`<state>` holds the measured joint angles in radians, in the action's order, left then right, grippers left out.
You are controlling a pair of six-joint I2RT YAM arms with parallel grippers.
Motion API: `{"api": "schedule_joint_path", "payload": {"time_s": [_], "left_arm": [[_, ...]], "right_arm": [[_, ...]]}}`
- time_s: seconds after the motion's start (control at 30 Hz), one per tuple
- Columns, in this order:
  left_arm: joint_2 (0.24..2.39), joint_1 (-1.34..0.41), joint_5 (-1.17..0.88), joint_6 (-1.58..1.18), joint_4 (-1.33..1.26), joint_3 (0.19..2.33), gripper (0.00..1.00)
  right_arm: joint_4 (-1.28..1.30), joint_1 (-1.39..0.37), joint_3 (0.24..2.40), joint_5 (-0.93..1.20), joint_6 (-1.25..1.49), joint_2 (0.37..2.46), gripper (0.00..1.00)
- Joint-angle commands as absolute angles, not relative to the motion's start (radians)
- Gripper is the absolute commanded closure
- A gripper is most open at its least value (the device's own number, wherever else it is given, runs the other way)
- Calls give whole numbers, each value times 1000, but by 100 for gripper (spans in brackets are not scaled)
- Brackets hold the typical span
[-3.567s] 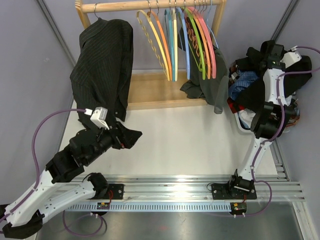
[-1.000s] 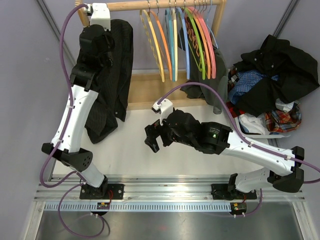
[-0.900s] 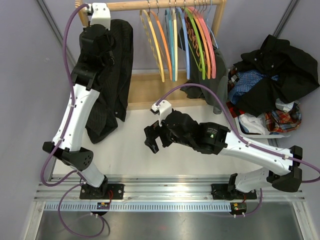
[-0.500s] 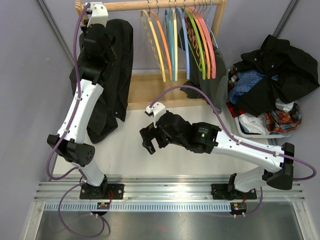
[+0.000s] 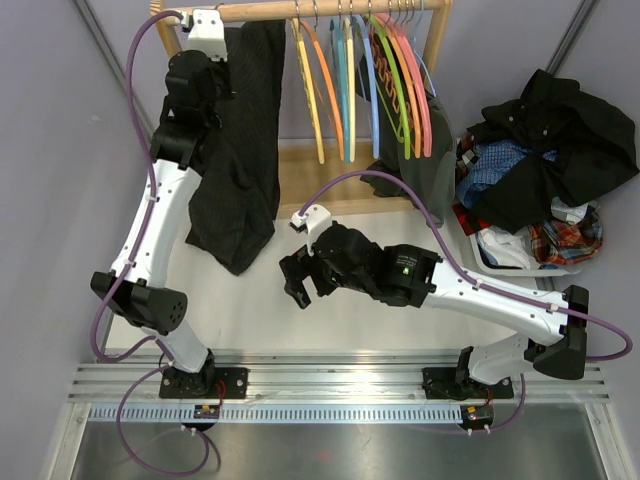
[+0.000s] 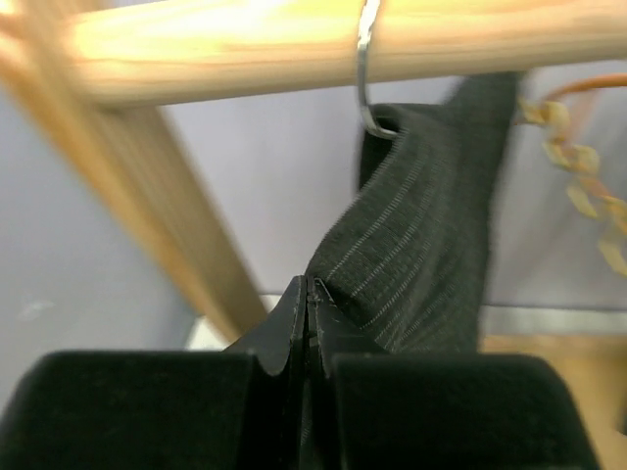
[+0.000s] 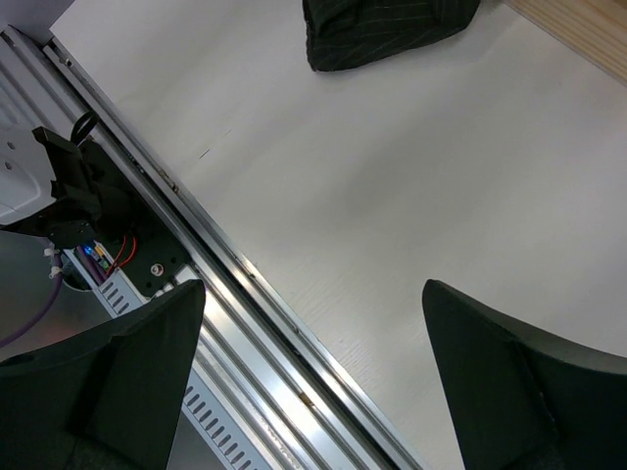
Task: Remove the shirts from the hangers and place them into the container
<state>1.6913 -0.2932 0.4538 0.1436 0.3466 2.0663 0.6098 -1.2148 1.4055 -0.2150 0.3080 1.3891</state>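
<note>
White table (image 5: 400,330), wooden rail (image 6: 245,49). Left gripper (image 6: 307,292) clamped on charcoal pinstriped shirt (image 5: 245,150) below metal hanger hook (image 6: 364,78); shirt slid along rail, still hung. Right gripper (image 7: 309,294) spread wide, empty, hem beyond fingertips.

A white bench (image 5: 260,320) fills the middle, closed in on the left, right and far sides by plain lavender-grey walls (image 5: 60,150). At its far edge stands a pale wooden frame, with a round rail (image 5: 330,10) on top and a flat plank base (image 5: 300,180) below. Ribbed aluminium track (image 5: 340,378) lines the near edge, with dull sheet metal (image 5: 330,450) in front of it. The light is soft and even.
</note>
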Motion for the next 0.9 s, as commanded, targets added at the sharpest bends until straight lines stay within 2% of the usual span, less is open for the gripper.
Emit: {"api": "schedule_joint_path", "payload": {"time_s": [0.0, 0.27, 0.53, 0.67, 0.77, 0.8, 0.83, 0.87], "left_arm": [[1648, -342, 186, 28, 365, 2031, 100], [1675, -390, 78, -83, 351, 2060, 100], [1645, -414, 101, -92, 347, 2040, 100], [1563, -414, 118, -103, 353, 1976, 100], [1455, -416, 173, -103, 364, 1879, 100], [1422, -414, 190, -100, 364, 1852, 99], [1360, -414, 219, -94, 364, 1794, 84], [1330, -414, 230, -91, 364, 1769, 77]], "right_arm": [[577, -1221, 1424, -207, 308, 1393, 1], [583, -1221, 1399, -233, 311, 1364, 0], [597, -1223, 1399, -233, 298, 1312, 1], [623, -1223, 1509, -225, 232, 1312, 1], [655, -1221, 1708, -255, 134, 1350, 1], [666, -1221, 1750, -283, 115, 1365, 0], [670, -1221, 1788, -300, 95, 1399, 1], [676, -1220, 1865, -317, 62, 1419, 1]]}}
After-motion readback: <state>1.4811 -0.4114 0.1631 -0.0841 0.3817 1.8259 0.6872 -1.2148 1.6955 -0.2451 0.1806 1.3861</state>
